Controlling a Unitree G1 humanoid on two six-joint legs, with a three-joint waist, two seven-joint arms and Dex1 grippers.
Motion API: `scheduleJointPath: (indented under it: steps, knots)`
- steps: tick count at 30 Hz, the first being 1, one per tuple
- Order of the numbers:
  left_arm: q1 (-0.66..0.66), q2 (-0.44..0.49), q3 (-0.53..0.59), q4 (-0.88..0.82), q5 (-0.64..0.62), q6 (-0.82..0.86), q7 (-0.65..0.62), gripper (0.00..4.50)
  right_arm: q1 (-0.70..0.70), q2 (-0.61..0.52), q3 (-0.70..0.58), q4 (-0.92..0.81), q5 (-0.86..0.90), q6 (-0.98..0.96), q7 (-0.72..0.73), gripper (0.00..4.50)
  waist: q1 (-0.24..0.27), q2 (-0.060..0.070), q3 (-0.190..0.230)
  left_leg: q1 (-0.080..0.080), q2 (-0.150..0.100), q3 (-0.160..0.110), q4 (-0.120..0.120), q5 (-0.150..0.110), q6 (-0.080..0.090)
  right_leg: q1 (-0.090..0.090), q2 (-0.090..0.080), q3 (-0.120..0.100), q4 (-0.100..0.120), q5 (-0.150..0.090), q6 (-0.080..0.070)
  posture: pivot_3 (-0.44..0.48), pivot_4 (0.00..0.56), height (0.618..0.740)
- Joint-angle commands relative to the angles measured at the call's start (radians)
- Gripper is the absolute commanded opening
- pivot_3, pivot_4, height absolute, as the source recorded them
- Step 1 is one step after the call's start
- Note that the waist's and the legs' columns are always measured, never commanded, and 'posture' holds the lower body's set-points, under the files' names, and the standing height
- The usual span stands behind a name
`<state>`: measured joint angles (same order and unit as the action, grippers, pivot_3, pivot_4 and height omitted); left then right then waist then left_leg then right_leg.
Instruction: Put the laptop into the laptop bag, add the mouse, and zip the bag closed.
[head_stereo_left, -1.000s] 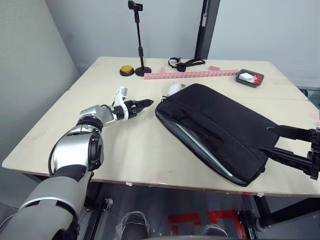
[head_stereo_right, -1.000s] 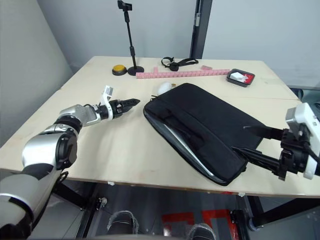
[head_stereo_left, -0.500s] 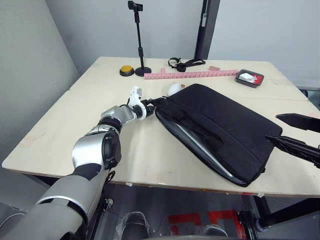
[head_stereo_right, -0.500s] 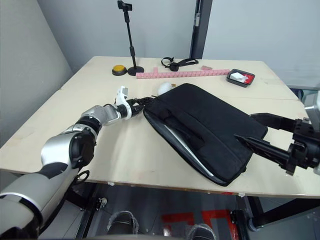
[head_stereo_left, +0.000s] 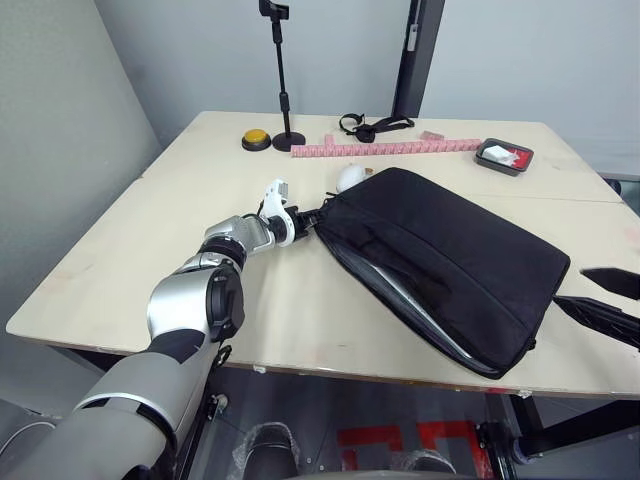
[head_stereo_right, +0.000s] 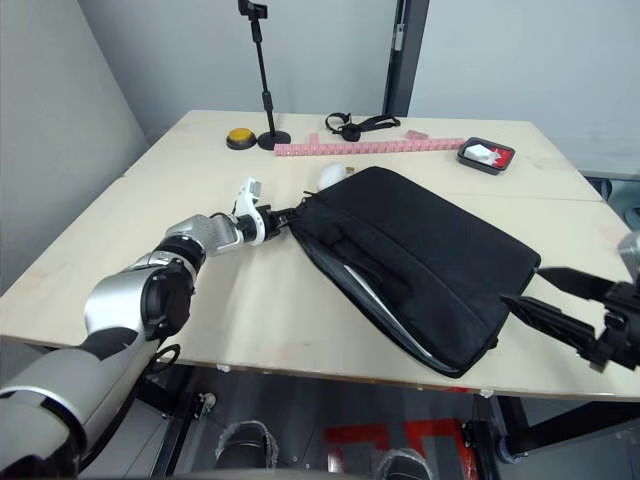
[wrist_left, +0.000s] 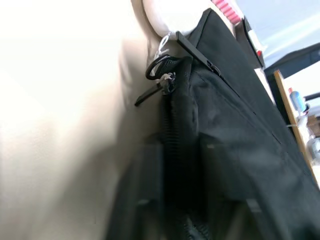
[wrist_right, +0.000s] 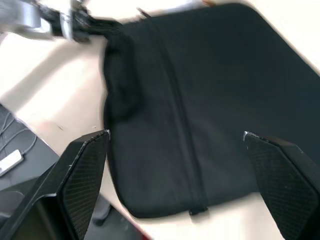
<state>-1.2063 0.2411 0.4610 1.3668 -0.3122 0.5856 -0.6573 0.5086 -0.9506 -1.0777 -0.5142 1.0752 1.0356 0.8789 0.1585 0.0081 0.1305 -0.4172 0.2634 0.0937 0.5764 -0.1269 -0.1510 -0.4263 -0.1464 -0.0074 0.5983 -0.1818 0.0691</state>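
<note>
Touching laptop bag: left hand

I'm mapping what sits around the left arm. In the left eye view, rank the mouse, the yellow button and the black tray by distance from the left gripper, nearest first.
From the left gripper, at the laptop bag's corner:
1. The mouse, just beyond the bag's far edge.
2. The yellow button, far left, beside the stand's base.
3. The black tray, far right of the table.

We see a pale wooden table bearing a black laptop bag, a white mouse, a yellow button, a phone stand, a pink ruler, a strap and a small tray.
</note>
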Motion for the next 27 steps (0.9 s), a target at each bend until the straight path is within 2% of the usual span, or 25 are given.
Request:
scheduleJointPath:
  steps: [1, 3, 10, 13, 24, 27]
  knots:
    - [-0.007, 0.045, 0.034, -0.020, -0.027, 0.008, -0.023, 0.03, 0.049, 0.014, 0.070, 0.125, -0.084, -0.033, 0.069, 4.50, -0.007, 0.000, 0.000, 0.000, 0.000, 0.000, -0.001, 0.000, 0.000, 0.000, 0.000, 0.000, -0.001, 0.000, 0.000, 0.000, 0.150, 0.740]
    - [-0.003, 0.054, 0.030, -0.024, -0.024, 0.018, -0.048, 0.03, 0.046, 0.004, 0.131, 0.207, -0.119, -0.039, 0.095, 4.50, -0.013, 0.001, 0.000, 0.000, 0.000, 0.000, -0.001, 0.000, 0.000, 0.000, 0.000, 0.000, -0.002, 0.000, 0.001, 0.000, 0.150, 0.740]
    - [0.009, 0.080, 0.033, -0.038, -0.043, 0.070, -0.131, 0.03, -0.171, 0.025, 0.384, 0.447, -0.162, -0.003, 0.073, 4.50, -0.020, 0.003, 0.001, 0.000, 0.000, 0.000, 0.000, 0.000, -0.001, 0.000, 0.000, 0.000, -0.002, 0.002, 0.002, 0.000, 0.150, 0.740]
    - [0.016, 0.086, 0.030, -0.043, -0.044, 0.086, -0.152, 0.03, -0.223, 0.046, 0.486, 0.455, -0.201, -0.021, 0.069, 4.50, -0.016, 0.003, 0.001, -0.001, 0.000, 0.000, -0.001, 0.001, 0.001, 0.000, 0.000, -0.001, -0.002, 0.002, 0.002, 0.000, 0.150, 0.740]
    - [0.049, 0.113, 0.016, -0.065, -0.052, 0.128, -0.216, 0.03, -0.353, 0.127, 0.655, 0.420, -0.208, 0.002, 0.057, 4.50, -0.021, 0.003, 0.001, 0.003, 0.000, 0.000, -0.001, 0.002, 0.003, 0.003, 0.000, -0.001, -0.002, 0.002, 0.002, 0.000, 0.150, 0.740]
    - [0.053, 0.122, 0.010, -0.074, -0.059, 0.149, -0.234, 0.00, -0.393, 0.136, 0.680, 0.438, -0.221, -0.009, 0.053, 3.63, -0.022, 0.003, 0.001, 0.003, 0.000, 0.000, -0.001, 0.001, 0.003, 0.004, 0.000, -0.001, -0.002, 0.002, 0.002, 0.000, 0.150, 0.740]
